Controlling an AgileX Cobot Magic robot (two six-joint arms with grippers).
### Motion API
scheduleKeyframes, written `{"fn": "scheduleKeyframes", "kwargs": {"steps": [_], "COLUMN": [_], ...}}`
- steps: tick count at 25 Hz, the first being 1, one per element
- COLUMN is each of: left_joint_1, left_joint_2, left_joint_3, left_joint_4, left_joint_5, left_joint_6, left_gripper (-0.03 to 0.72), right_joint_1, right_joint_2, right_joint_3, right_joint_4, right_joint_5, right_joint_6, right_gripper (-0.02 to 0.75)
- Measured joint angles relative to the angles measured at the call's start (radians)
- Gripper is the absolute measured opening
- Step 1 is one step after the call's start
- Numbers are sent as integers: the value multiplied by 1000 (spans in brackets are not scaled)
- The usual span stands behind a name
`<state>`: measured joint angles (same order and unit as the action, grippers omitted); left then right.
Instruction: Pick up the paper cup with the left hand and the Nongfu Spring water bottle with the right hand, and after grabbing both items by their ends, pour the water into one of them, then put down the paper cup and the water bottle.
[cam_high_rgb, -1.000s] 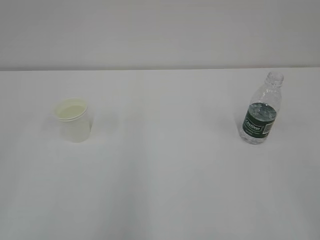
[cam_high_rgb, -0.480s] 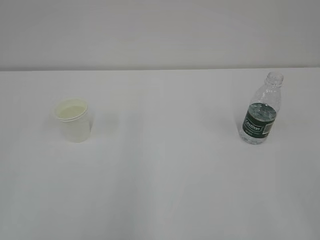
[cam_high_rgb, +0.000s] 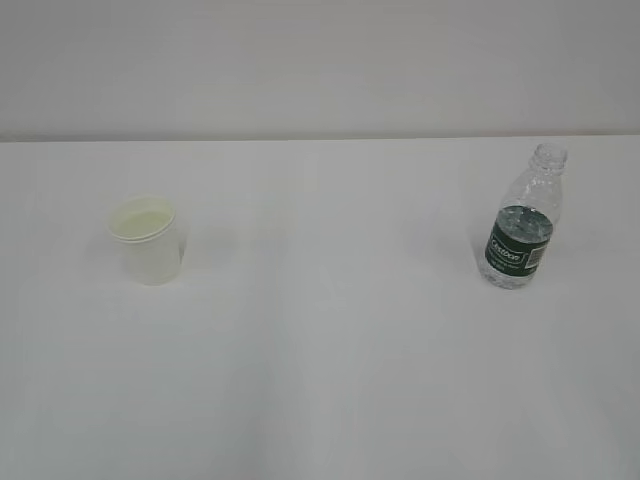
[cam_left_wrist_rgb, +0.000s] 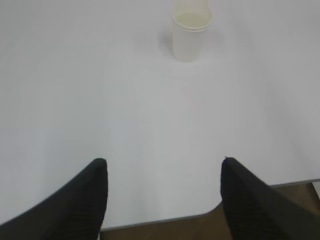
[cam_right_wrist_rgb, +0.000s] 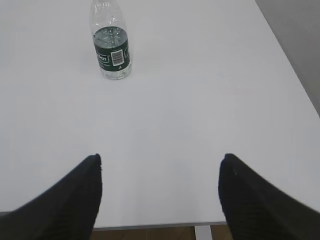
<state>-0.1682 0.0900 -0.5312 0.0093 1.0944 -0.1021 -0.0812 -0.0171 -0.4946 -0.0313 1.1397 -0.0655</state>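
Note:
The white paper cup (cam_high_rgb: 148, 240) stands upright on the left of the white table (cam_high_rgb: 330, 330); in the left wrist view the paper cup (cam_left_wrist_rgb: 191, 31) is far ahead. The C'estbon water bottle (cam_high_rgb: 522, 228), clear with a dark green label and no cap, stands upright on the right; water fills its lower part. In the right wrist view the bottle (cam_right_wrist_rgb: 111, 42) is far ahead and to the left. My left gripper (cam_left_wrist_rgb: 164, 162) is open over the table's near edge, nothing between its fingers. My right gripper (cam_right_wrist_rgb: 161, 159) is open too, empty. Neither arm shows in the exterior view.
The table's near edge (cam_left_wrist_rgb: 165, 220) lies just under both grippers, with brown floor (cam_left_wrist_rgb: 210, 225) below. The table's right edge (cam_right_wrist_rgb: 287, 55) runs along the right wrist view. A pale wall (cam_high_rgb: 320, 60) stands behind the table.
Cup and bottle stand where they were; nothing has visibly moved in the exterior view.

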Motion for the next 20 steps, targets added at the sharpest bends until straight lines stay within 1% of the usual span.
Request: {"fn": "scheduleKeyframes", "kwargs": {"steps": [10,20], "left_joint_1": [0,0], "left_joint_2": [-82,-86], "left_joint_3": [0,0], "left_joint_4": [0,0], "left_joint_5": [0,0], "left_joint_6": [0,0], "left_gripper": [467,464], "right_joint_1": [0,0], "right_joint_2": [0,0], "right_joint_3": [0,0], "right_joint_4": [0,4], "right_joint_5": [2,2], "right_joint_6": [0,0], "right_gripper": [540,537]}}
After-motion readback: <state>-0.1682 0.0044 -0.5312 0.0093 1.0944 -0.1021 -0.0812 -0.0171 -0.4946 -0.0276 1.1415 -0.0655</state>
